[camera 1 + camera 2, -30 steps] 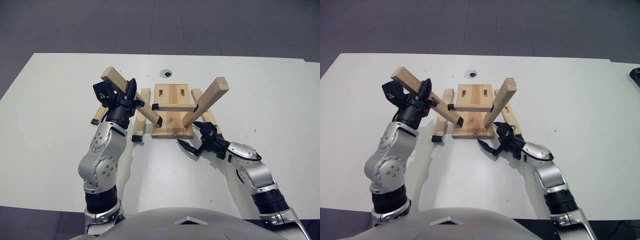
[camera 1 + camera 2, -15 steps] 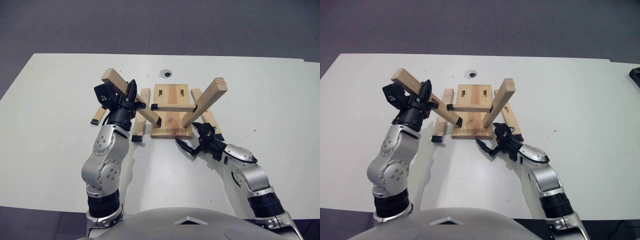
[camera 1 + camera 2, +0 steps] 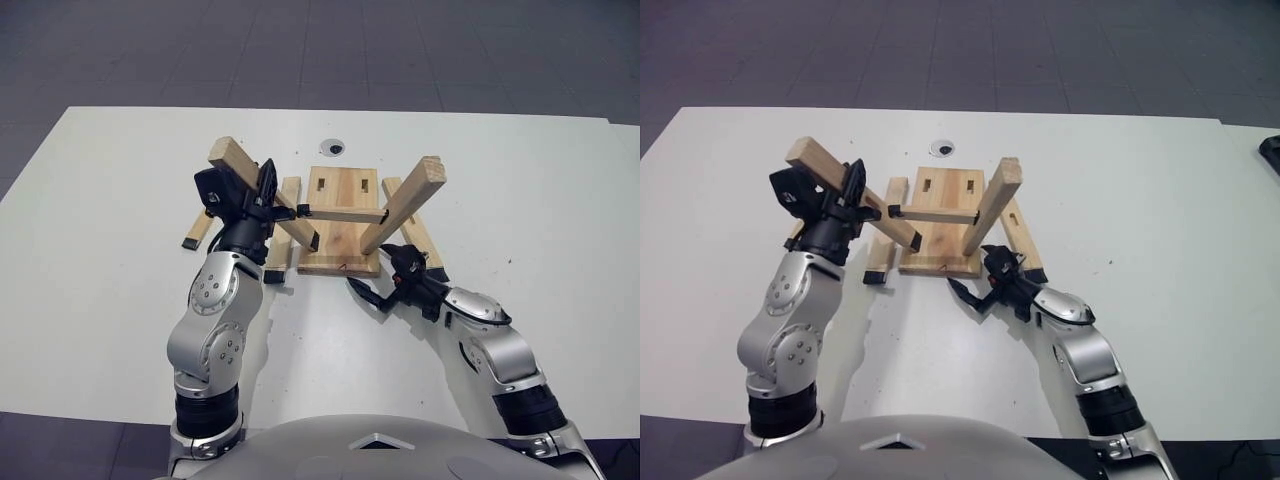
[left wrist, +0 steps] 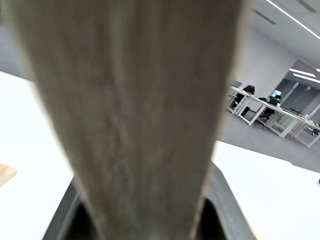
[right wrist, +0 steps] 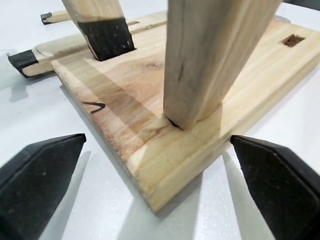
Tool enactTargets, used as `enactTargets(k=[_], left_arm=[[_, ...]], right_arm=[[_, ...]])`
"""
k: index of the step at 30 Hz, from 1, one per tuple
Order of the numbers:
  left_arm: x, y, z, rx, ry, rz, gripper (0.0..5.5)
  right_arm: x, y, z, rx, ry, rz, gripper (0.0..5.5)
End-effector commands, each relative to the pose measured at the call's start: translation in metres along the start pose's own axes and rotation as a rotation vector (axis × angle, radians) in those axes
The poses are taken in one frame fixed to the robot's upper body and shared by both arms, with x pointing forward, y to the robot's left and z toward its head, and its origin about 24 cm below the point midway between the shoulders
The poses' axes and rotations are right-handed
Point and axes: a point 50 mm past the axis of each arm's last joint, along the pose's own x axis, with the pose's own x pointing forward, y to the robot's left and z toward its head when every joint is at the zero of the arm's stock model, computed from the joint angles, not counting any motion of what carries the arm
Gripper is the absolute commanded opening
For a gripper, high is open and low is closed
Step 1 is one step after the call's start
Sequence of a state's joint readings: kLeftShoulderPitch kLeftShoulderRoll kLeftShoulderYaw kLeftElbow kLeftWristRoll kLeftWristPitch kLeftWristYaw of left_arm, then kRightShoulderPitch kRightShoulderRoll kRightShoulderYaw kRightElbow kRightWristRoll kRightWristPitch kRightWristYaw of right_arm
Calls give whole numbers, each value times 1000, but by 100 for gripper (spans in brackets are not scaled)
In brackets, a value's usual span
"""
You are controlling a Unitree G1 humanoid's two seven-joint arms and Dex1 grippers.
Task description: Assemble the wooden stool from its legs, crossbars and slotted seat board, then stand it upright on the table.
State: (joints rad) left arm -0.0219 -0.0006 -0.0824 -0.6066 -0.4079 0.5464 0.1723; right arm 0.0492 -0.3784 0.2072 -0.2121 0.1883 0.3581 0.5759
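The slotted seat board (image 3: 343, 188) lies flat on the white table. A right leg (image 3: 404, 204) stands slanted in its near right slot (image 5: 215, 55). A thin crossbar (image 3: 342, 214) sticks out from it toward a left leg (image 3: 262, 193), which slants over the board with its black-capped end (image 5: 106, 34) above the wood. My left gripper (image 3: 263, 198) is shut on that left leg, seen close up in the left wrist view (image 4: 140, 110). My right gripper (image 3: 380, 276) is open at the board's near right corner (image 5: 165, 192), one finger (image 5: 40, 165) on each side.
Loose black-tipped legs lie flat on the table: one (image 3: 281, 230) left of the board, one (image 3: 417, 236) right of it under my right gripper, another (image 3: 196, 231) farther left. A round grommet hole (image 3: 331, 147) sits behind the board. Bare table spreads in front and to both sides.
The right leg and crossbar have shifted a little left, and the right leg leans more steeply. My right gripper has crept left toward the board's corner, still open.
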Motion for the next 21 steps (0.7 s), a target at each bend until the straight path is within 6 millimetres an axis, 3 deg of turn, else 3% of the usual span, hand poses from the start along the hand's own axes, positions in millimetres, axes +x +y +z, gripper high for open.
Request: enactTargets(k=[1, 12, 15, 21], left_arm=[[-6, 11, -30, 54, 165, 34, 103], [-5, 10, -57, 99, 249, -3, 103], [-8, 12, -58, 109, 250, -12, 103], [-12, 23, -62, 120, 270, 22, 103]], right_arm=[[-6, -6, 19, -32, -68, -36, 540], [-39, -43, 41, -179, -109, -107, 540], [-57, -52, 62, -181, -224, -130, 540], [-80, -46, 118, -137, -529, -80, 540]])
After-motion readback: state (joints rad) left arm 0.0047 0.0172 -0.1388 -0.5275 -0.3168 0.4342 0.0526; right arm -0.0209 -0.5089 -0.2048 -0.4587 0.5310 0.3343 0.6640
